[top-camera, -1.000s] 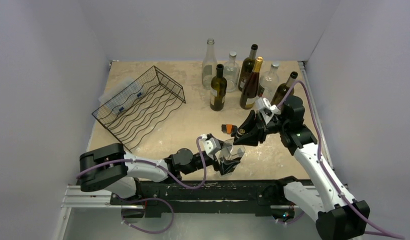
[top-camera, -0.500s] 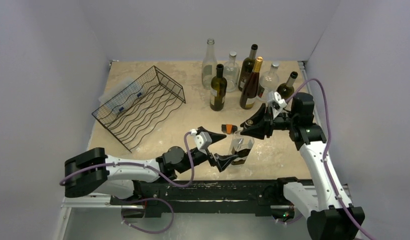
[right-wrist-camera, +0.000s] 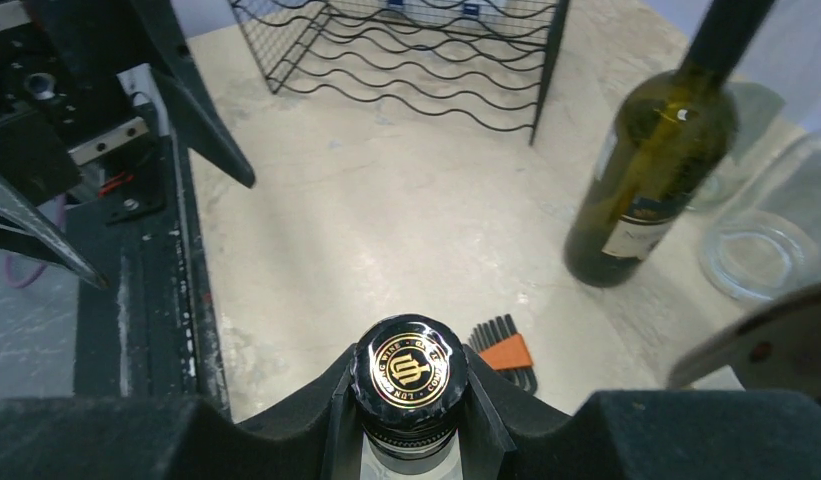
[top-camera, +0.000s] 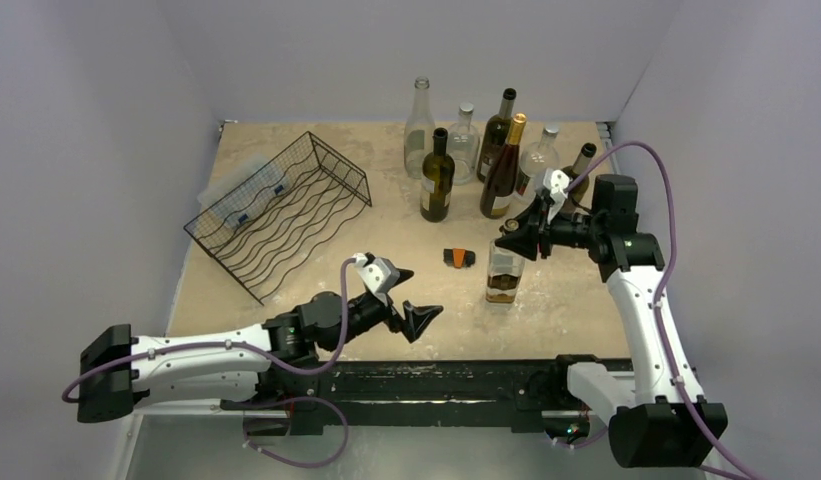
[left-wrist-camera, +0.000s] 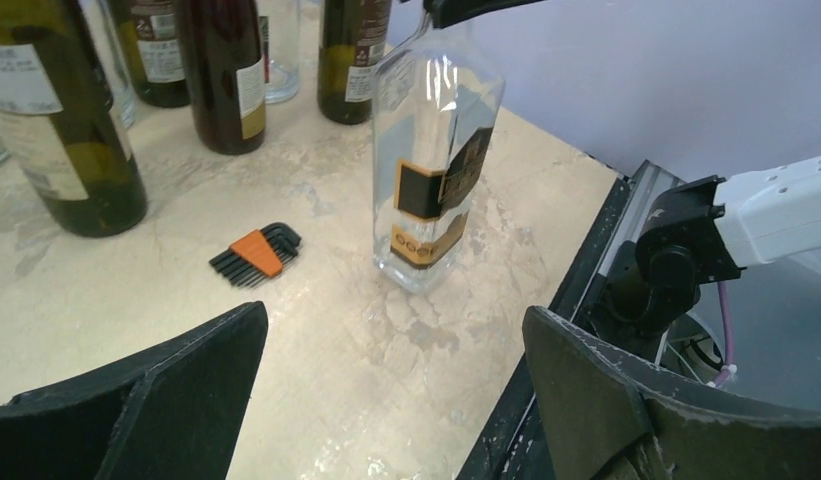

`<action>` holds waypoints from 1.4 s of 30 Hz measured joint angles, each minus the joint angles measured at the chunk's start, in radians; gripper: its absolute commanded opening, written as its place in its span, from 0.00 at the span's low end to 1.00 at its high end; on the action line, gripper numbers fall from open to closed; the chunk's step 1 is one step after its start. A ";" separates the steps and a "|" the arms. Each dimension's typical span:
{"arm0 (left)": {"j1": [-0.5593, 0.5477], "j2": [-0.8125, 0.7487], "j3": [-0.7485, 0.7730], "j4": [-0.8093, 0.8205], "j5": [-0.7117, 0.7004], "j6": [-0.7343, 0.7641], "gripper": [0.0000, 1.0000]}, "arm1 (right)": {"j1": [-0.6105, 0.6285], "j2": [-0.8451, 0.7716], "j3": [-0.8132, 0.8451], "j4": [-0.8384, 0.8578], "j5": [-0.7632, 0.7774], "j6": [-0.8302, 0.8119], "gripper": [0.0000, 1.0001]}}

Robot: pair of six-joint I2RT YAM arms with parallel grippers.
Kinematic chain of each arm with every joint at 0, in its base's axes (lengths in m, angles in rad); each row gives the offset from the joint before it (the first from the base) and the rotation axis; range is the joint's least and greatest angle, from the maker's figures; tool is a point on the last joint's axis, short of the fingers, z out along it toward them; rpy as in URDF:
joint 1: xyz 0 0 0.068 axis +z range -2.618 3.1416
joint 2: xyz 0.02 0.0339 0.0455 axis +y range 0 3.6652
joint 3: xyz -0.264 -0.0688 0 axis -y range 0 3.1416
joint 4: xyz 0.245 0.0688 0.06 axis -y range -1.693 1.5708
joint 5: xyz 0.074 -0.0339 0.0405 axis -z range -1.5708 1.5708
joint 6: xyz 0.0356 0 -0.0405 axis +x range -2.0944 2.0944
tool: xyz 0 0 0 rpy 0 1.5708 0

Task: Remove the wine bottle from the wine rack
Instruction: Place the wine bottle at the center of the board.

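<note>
The wine bottle (top-camera: 503, 276) is clear glass with a black and gold label and a black cap (right-wrist-camera: 407, 373). It hangs upright just over the table right of centre, also in the left wrist view (left-wrist-camera: 431, 165). My right gripper (top-camera: 513, 238) is shut on its neck from the right. My left gripper (top-camera: 406, 296) is open and empty, well above the table to the bottle's left. The black wire wine rack (top-camera: 281, 212) sits empty at the back left, also in the right wrist view (right-wrist-camera: 416, 55).
Several other bottles (top-camera: 486, 150) stand at the back of the table. An orange and black hex key set (top-camera: 458, 258) lies just left of the held bottle. The black rail (top-camera: 426, 380) runs along the near edge.
My left gripper let go of the bottle and drew back to the left, open. My right gripper carried the bottle right and back and still holds it upright just over the table.
</note>
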 measured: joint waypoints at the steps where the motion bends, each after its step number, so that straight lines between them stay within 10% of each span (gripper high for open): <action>1: 0.000 -0.023 0.000 -0.038 -0.013 -0.008 1.00 | -0.007 -0.004 0.000 0.008 0.019 0.009 0.00; 28: 0.000 -0.372 -0.066 -0.529 -0.189 -0.174 1.00 | -0.091 0.169 -0.038 0.592 0.416 0.360 0.00; 42: 0.000 -0.408 -0.081 -0.556 -0.195 -0.205 1.00 | -0.099 0.175 -0.113 0.700 0.473 0.389 0.44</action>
